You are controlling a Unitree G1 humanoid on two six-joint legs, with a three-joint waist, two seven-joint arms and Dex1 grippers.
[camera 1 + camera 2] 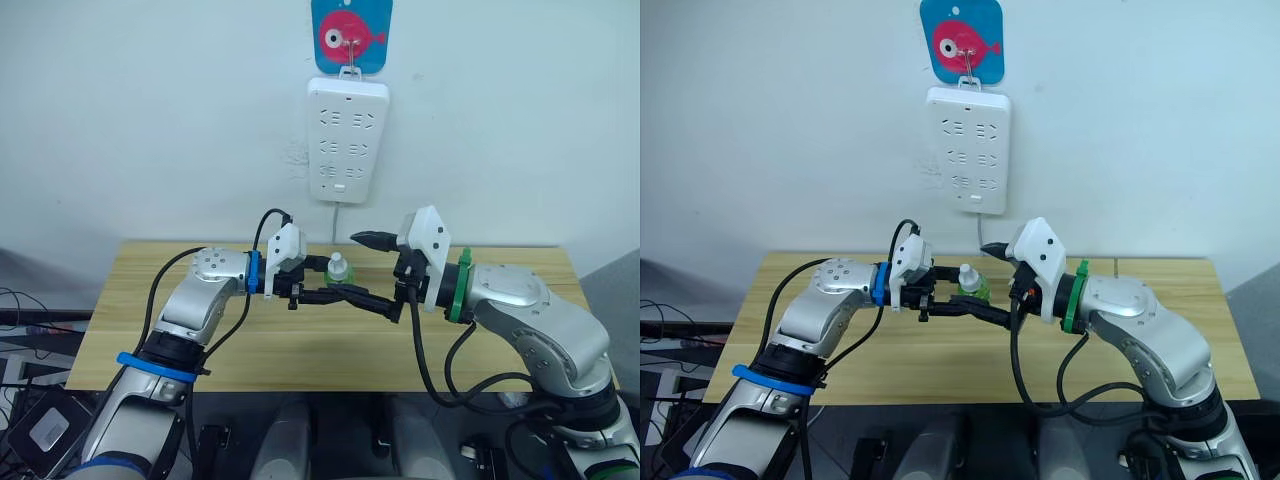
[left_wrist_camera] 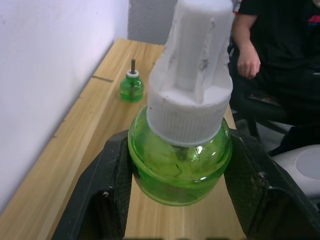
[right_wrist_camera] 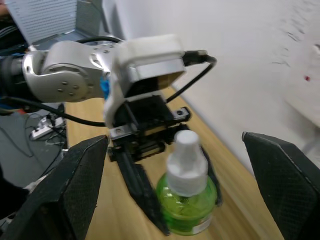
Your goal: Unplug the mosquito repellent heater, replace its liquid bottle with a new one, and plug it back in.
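Green liquid fills the lower part of the new one [image 2: 180, 167], a round translucent bottle whose tall white screw cap [image 2: 192, 75] is on. It sits upright between the black fingers [image 2: 100, 195] of the left gripper [image 1: 330, 290], which are pinched against its two sides, above the wooden table [image 1: 300, 350]. The right gripper [image 3: 185, 200] faces it from the other side with its fingers [image 3: 75, 185] spread wide — one on each side of the bottle, touching neither it nor the cap. In the left wrist view a second green bottle, its liquid bottle [image 2: 131, 87] (uncapped, thin wick stem standing up), rests on the table near the wall, well apart from the held one. A white power strip [image 1: 347, 140] hangs on the wall above, its sockets bare.
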